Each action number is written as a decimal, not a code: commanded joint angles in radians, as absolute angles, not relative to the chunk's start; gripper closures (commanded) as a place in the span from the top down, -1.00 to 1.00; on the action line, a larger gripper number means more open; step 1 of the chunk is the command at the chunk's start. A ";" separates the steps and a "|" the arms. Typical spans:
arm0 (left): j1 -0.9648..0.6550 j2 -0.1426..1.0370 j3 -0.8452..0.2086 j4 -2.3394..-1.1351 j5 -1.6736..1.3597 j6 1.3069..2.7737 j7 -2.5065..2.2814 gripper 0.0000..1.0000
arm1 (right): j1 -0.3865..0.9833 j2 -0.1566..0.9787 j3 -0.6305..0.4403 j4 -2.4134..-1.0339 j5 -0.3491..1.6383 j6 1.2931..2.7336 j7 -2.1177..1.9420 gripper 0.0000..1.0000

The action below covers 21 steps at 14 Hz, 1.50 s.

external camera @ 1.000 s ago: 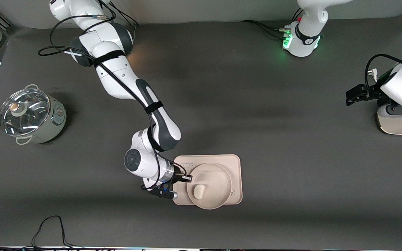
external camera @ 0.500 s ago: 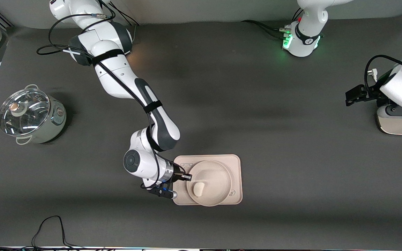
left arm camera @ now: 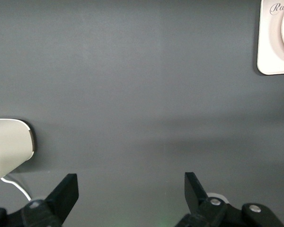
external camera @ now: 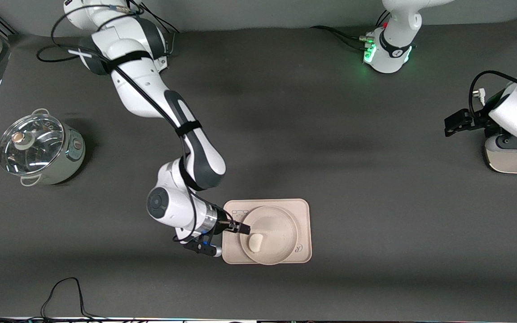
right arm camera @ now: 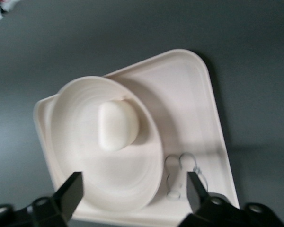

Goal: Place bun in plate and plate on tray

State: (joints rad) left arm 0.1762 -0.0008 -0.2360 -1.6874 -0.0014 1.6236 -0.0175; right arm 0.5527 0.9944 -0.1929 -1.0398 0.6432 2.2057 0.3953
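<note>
The round cream plate (external camera: 278, 226) lies on the rectangular tray (external camera: 302, 214), with the small off-white bun (external camera: 255, 242) in it, on the side toward the right arm. My right gripper (external camera: 240, 229) is open at the plate's rim on that side, raised well above the tray's edge. In the right wrist view its fingers stand wide apart (right arm camera: 132, 185) over the plate (right arm camera: 80, 142), bun (right arm camera: 117, 125) and tray (right arm camera: 189, 104), holding nothing. My left gripper (external camera: 453, 124) waits open at the left arm's end of the table, over bare mat (left arm camera: 130, 182).
A cream-white pot with a glass lid (external camera: 38, 148) stands at the right arm's end of the table. A beige base (external camera: 514, 159) sits under the left arm. A black cable (external camera: 65, 291) lies near the front edge. The tray's corner (left arm camera: 274, 47) shows in the left wrist view.
The plate has shifted a little farther from the front camera, fully onto the tray. The right arm's wrist has drawn back toward the right arm's end. The left arm has not moved.
</note>
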 commanded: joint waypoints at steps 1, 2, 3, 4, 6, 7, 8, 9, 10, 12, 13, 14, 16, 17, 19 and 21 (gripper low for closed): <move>0.163 0.008 -0.230 -1.664 0.002 1.614 -0.025 1.00 | 0.552 0.740 -0.190 -1.245 0.569 2.093 0.410 1.00; 0.163 0.008 -0.232 -1.664 0.002 1.615 -0.025 1.00 | 0.536 0.674 -0.190 -1.252 0.524 1.998 0.410 1.00; 0.163 0.008 -0.230 -1.664 0.002 1.615 -0.025 1.00 | 0.513 0.607 -0.190 -1.258 0.471 1.909 0.405 1.00; 0.163 0.008 -0.230 -1.664 0.002 1.615 -0.025 1.00 | 0.496 0.538 -0.189 -1.270 0.407 1.823 0.394 1.00; 0.164 0.008 -0.232 -1.664 0.002 1.615 -0.025 1.00 | 0.441 0.381 -0.177 -1.333 0.271 1.691 0.327 1.00; 0.164 0.008 -0.230 -1.664 0.002 1.614 -0.025 1.00 | 0.416 0.294 -0.172 -1.383 0.231 1.639 0.260 1.00; 0.164 0.008 -0.230 -1.664 0.003 1.614 -0.025 1.00 | 0.381 0.209 -0.166 -1.435 0.204 1.587 0.188 1.00; 0.166 0.008 -0.230 -1.666 0.003 1.614 -0.025 1.00 | 0.327 0.136 -0.154 -1.475 0.172 1.548 0.117 1.00; 0.166 0.008 -0.230 -1.666 0.003 1.614 -0.025 1.00 | 0.271 0.079 -0.134 -1.503 0.125 1.517 0.041 1.00; 0.164 0.008 -0.230 -1.664 0.003 1.614 -0.025 1.00 | 0.186 0.022 -0.129 -1.525 0.048 1.462 -0.098 1.00; 0.164 0.008 -0.230 -1.664 0.003 1.614 -0.025 1.00 | 0.155 0.011 -0.133 -1.525 0.032 1.457 -0.133 1.00; 0.164 0.008 -0.230 -1.664 0.003 1.614 -0.025 1.00 | 0.137 0.006 -0.136 -1.525 0.016 1.457 -0.153 1.00; 0.163 0.008 -0.232 -1.664 0.003 1.614 -0.026 1.00 | 0.109 0.023 -0.138 -1.525 0.015 1.462 -0.141 1.00; 0.164 0.008 -0.235 -1.664 0.003 1.614 -0.026 1.00 | 0.107 0.043 -0.146 -1.526 0.014 1.471 -0.135 1.00; 0.164 0.008 -0.235 -1.664 0.003 1.614 -0.026 1.00 | 0.110 0.061 -0.178 -1.526 0.015 1.485 -0.133 1.00; 0.166 0.008 -0.235 -1.664 0.003 1.614 -0.028 1.00 | 0.109 0.058 -0.178 -1.525 0.015 1.486 -0.133 1.00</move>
